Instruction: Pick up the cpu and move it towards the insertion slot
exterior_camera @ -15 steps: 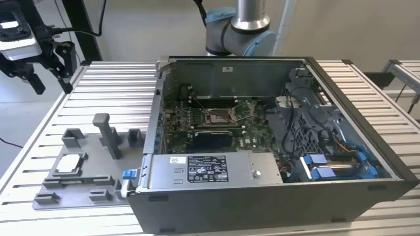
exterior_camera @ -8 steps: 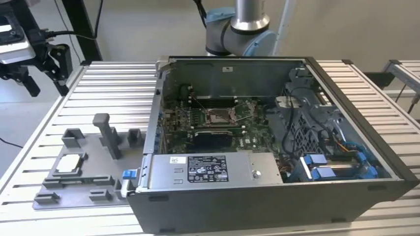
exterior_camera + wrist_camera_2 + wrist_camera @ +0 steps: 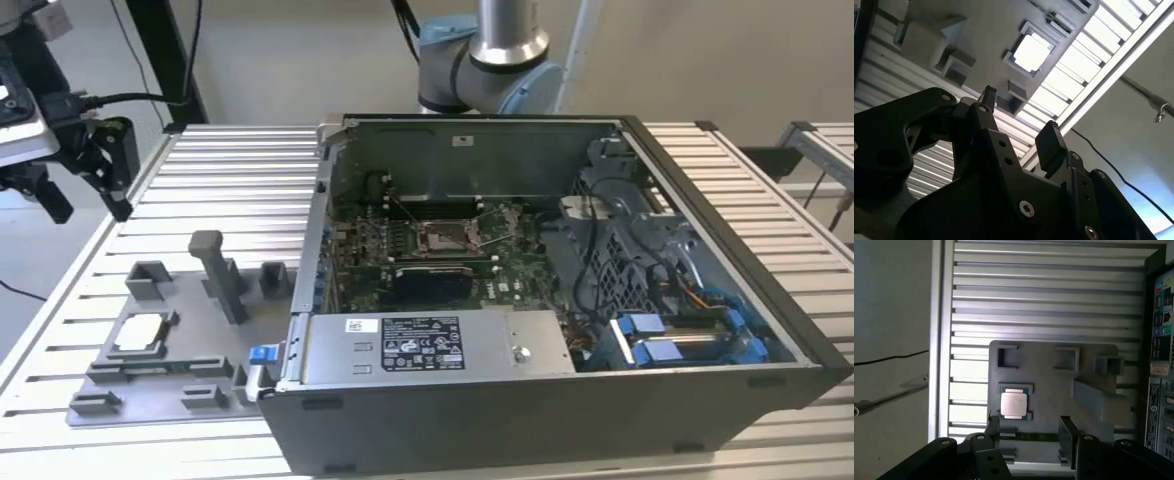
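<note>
The cpu [image 3: 140, 333] is a small silvery square lying flat in a pocket of the grey tray [image 3: 187, 360] at the exterior view's left. Both wrist views show the cpu [image 3: 1014, 405] [image 3: 1030, 51] below and just ahead of the fingertips. My gripper [image 3: 87, 208] hangs open well above the table, above and behind the tray. Its two black fingers [image 3: 1065, 432] stand apart with nothing between them, as the gripper [image 3: 1019, 117] also shows in the second wrist view. The insertion slot [image 3: 451, 233] sits in the green motherboard inside the open computer case.
The open computer case [image 3: 561, 400] takes up the middle and right of the slatted metal table [image 3: 227, 180]. Upright grey posts [image 3: 220, 275] rise from the tray beside the cpu. The arm's base [image 3: 483, 60] stands behind the case. A black cable [image 3: 894, 359] runs beyond the table edge.
</note>
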Controlling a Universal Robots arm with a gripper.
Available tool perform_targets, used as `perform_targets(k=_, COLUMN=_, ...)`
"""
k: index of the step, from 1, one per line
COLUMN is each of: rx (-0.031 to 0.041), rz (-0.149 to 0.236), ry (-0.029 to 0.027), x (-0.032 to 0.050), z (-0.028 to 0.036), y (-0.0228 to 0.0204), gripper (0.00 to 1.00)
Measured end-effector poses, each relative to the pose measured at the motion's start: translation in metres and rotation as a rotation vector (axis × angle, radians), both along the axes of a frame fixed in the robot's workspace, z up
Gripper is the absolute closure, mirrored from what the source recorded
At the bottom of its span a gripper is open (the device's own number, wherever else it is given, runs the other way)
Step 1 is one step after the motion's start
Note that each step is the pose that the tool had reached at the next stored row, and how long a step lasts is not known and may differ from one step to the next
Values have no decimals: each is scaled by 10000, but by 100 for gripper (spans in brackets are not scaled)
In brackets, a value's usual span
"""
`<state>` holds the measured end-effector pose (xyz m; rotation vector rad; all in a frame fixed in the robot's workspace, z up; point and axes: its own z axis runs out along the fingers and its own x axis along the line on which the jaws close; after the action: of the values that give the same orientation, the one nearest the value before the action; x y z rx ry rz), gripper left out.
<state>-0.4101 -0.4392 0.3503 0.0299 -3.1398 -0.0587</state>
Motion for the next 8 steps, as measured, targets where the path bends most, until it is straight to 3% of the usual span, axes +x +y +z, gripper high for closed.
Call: perform_targets(k=8, rx=-1, rz=0, ry=-1, x=-28, z=-144, y=-18, gripper=0)
